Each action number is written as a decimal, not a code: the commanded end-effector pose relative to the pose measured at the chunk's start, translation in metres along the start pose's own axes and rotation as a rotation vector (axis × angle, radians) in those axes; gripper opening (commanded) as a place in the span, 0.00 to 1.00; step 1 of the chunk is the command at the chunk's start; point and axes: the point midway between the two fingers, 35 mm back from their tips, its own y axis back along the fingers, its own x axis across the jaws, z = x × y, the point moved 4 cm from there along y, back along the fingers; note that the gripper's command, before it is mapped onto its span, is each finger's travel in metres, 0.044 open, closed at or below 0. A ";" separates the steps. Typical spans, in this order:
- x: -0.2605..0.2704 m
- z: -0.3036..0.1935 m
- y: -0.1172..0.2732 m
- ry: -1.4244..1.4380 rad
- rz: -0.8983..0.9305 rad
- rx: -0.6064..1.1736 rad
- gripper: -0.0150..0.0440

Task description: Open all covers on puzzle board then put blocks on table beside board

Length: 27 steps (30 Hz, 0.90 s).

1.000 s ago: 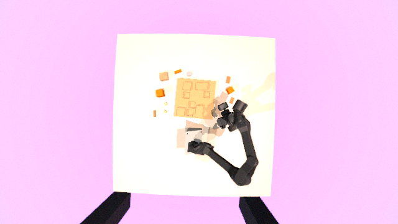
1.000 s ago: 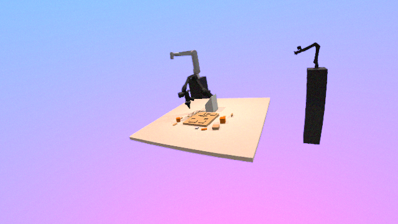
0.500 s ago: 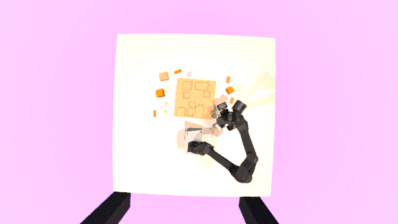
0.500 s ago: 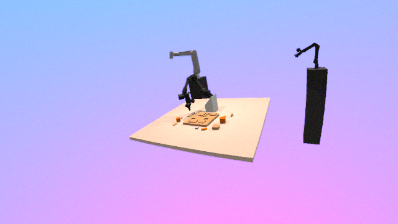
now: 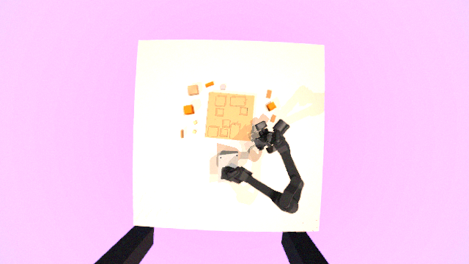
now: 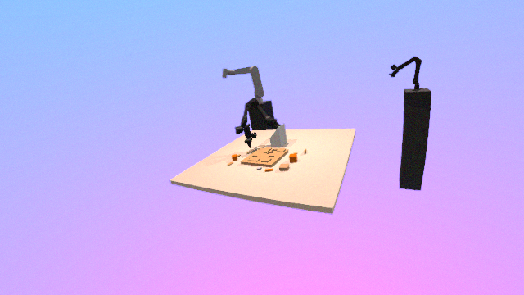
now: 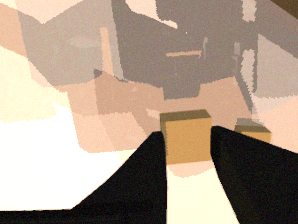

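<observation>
Pale and square, the table [image 5: 165,66] [image 6: 311,184] lies under everything, with the puzzle board [image 5: 230,116] [image 6: 272,152] near its middle. Beside the board's right edge in the top view, the dark arm [image 5: 289,161] [image 6: 246,115] reaches in. Its pincer [image 5: 259,141] [image 6: 250,146] [image 7: 185,139] is closed on a small tan block [image 7: 188,140], pinched by opposite sides, likely so it can be set down flat. An orange cube [image 5: 270,106] [image 6: 234,157] and other pieces rest around the board, apart from it, presumably to keep its covers free. Whether every cover is open seems too blurred to tell.
</observation>
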 end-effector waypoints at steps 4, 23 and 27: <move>0.002 0.004 -0.013 0.009 0.002 -0.009 0.39; 0.007 0.006 -0.036 0.012 0.006 -0.002 0.39; 0.007 0.006 -0.036 0.012 0.006 -0.002 0.39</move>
